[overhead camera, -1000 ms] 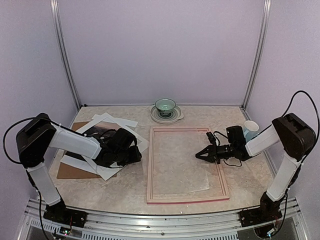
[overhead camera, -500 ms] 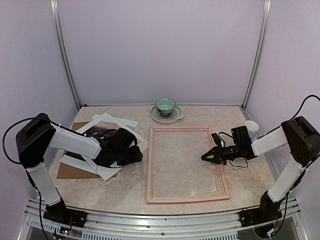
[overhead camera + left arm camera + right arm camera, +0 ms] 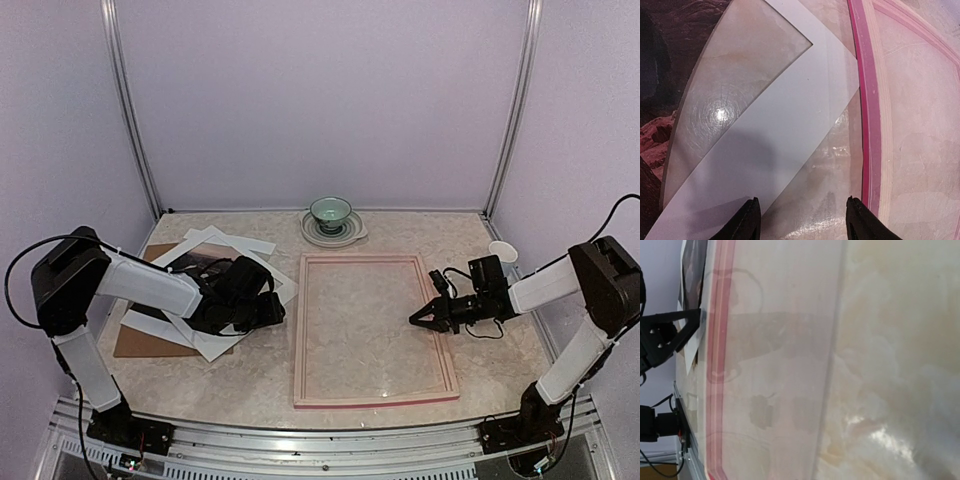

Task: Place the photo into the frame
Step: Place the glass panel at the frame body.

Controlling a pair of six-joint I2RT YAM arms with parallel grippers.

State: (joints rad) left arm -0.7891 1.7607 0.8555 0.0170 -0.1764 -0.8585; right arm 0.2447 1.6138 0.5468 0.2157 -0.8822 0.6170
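The pink frame (image 3: pixel 299 330) lies flat mid-table, its rim also in the left wrist view (image 3: pixel 860 100) and the right wrist view (image 3: pixel 720 340). The dark photo (image 3: pixel 196 262) lies left of it, partly under the white mat (image 3: pixel 255 268); in the left wrist view both show, photo (image 3: pixel 660 75) and mat (image 3: pixel 790 115). My left gripper (image 3: pixel 276 310) hangs open (image 3: pixel 804 221) over the mat's corner and bare table, next to the frame's left rim. My right gripper (image 3: pixel 415 322) is shut just inside the frame's right rim, with nothing seen in it; its fingers do not show in its own wrist view.
A brown backing board (image 3: pixel 138 343) lies under the mat at the left. A clear pane (image 3: pixel 832 365) lies inside the frame. A green bowl on a plate (image 3: pixel 330 215) stands at the back, a white cup (image 3: pixel 503 252) at the right.
My right gripper has drawn back to the right, toward the frame's right rim. The clear pane's raised side has settled flat in the frame. The left arm has not moved.
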